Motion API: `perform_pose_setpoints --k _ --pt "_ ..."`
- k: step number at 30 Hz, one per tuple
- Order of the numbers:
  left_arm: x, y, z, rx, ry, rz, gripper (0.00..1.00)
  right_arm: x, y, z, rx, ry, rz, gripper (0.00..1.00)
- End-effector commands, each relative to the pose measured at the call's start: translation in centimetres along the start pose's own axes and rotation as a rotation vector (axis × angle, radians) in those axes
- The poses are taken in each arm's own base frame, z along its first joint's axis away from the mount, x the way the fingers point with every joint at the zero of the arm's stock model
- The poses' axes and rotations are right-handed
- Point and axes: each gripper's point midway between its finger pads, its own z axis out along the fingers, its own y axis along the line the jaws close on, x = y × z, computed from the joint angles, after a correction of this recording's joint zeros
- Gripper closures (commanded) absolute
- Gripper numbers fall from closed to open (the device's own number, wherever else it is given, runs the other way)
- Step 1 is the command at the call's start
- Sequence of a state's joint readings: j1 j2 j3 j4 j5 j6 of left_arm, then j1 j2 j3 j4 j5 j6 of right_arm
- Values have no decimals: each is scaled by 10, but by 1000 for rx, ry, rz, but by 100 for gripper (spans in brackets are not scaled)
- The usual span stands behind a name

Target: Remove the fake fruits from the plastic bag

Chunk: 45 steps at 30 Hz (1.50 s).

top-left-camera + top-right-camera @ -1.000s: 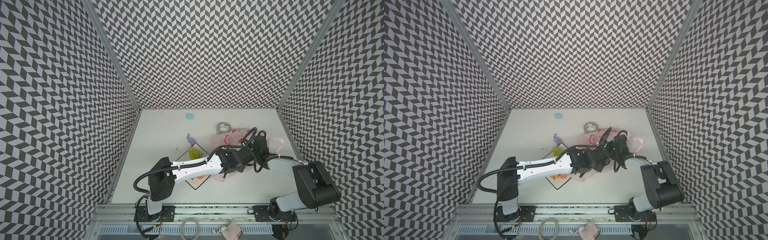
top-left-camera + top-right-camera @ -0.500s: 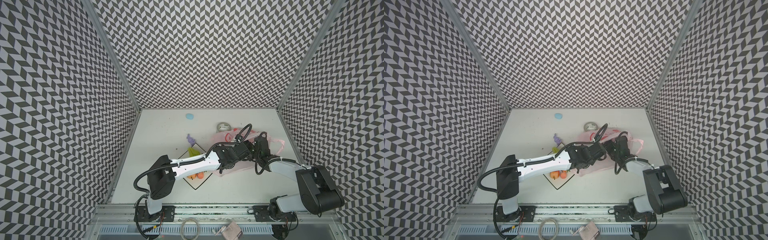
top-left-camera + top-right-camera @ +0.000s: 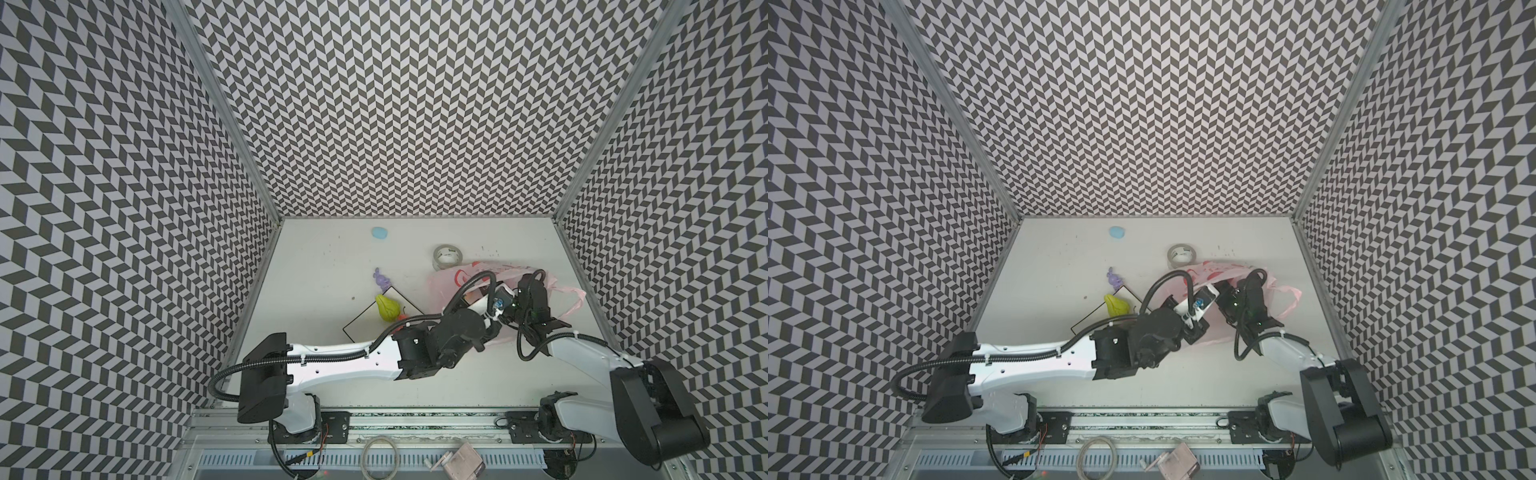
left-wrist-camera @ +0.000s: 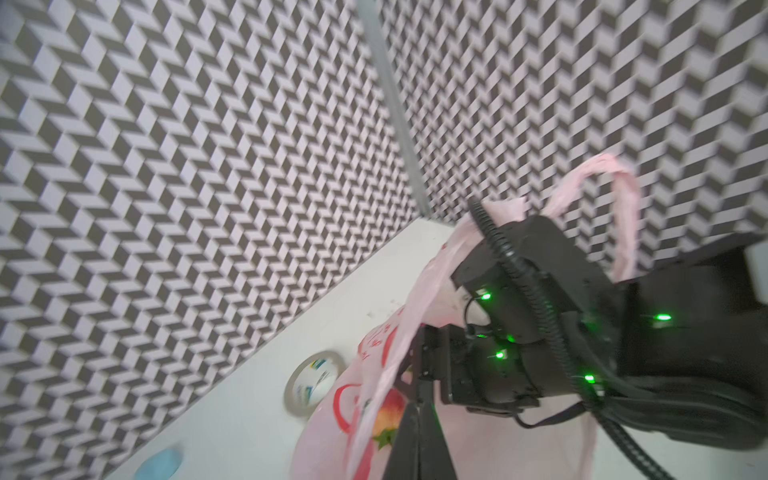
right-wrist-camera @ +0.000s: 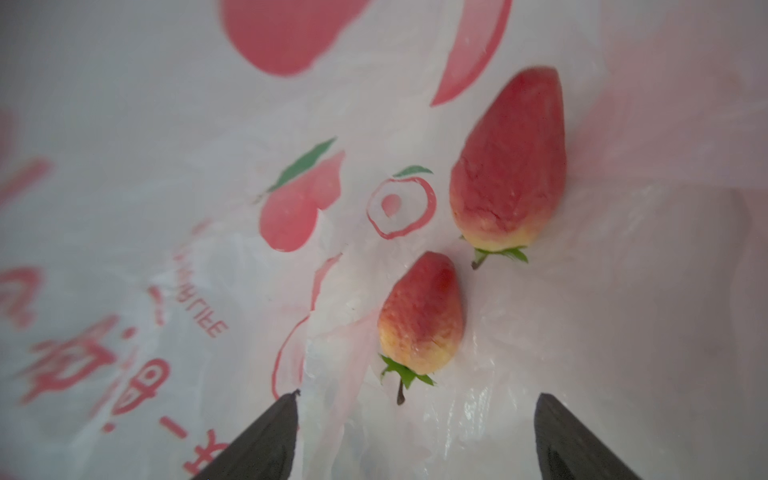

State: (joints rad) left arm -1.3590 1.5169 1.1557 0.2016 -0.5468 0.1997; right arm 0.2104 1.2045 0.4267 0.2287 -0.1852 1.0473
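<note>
Two strawberries of the fake fruits, a smaller one (image 5: pixel 422 316) and a larger one (image 5: pixel 509 166), lie side by side inside the plastic bag (image 5: pixel 166 208), green leaves pointing towards your right tool (image 5: pixel 417 399). Its jaws stand wide apart just short of the smaller berry and hold nothing. In both top views the bag (image 3: pixel 446 282) (image 3: pixel 1208 270) lies crumpled on the right of the worktop (image 3: pixel 324 266), with both arms reaching into its mouth. Your left tool (image 4: pixel 415 409) is closed, and in its wrist view a band of the bag's rim (image 4: pixel 390 365) runs taut along its tips, so it appears to pinch that film. Well to the left of the bag, the yellow-green pear (image 3: pixel 385 307) (image 3: pixel 1117 306) rests on the white plate (image 3: pixel 361 328). The grey tape roll (image 3: pixel 446 256) sits just beyond the bag, the purple figure (image 3: pixel 381 279) lies at the plate's far corner, and the light blue blob (image 3: pixel 379 233) lies near the back wall.
</note>
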Motion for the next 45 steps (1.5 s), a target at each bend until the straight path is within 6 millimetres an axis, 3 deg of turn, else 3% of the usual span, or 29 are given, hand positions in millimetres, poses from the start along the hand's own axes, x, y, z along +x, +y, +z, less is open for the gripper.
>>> perform_pose_setpoints --k 1,5,9,13,18,19,21,22,24,26,31,39,42,45 --pt "-35 -12 -12 106 -211 25 100 -11 -6 -13 -3 -88 33 11" --pt "-19 -5 -17 98 -198 5 100 -7 -18 -19 6 -101 48 11" --pt "-4 20 -17 -6 -129 -49 100 -5 -19 -18 15 -89 44 11" --pt "-3 38 -19 -21 -111 -141 100 -5 -19 -15 36 -71 37 11" --pt "-7 41 -13 23 -72 -168 100 -6 -14 -15 25 -68 37 12" --pt "-11 39 -13 57 -64 -189 94 -6 -12 -15 21 -70 35 12" --pt "-12 32 -11 115 -21 -213 50 -8 -11 -16 20 -75 32 11" --pt "-11 26 -10 145 14 -211 34 -9 -11 -15 25 -77 30 11" --pt "-2 14 -8 208 87 -197 22 -9 -11 -15 28 -79 31 11" --pt "11 6 -5 272 166 -190 17 -8 -12 -15 29 -75 29 12" --pt "45 -2 9 349 336 -158 13 -8 -11 -15 26 -70 25 12" --pt "109 10 44 224 549 -80 12 -11 -6 -18 16 -83 24 12" --pt "130 12 55 201 602 -51 22 -11 -6 -18 15 -82 26 12" --pt "140 22 68 145 626 -37 44 -10 -5 -19 11 -82 26 11"
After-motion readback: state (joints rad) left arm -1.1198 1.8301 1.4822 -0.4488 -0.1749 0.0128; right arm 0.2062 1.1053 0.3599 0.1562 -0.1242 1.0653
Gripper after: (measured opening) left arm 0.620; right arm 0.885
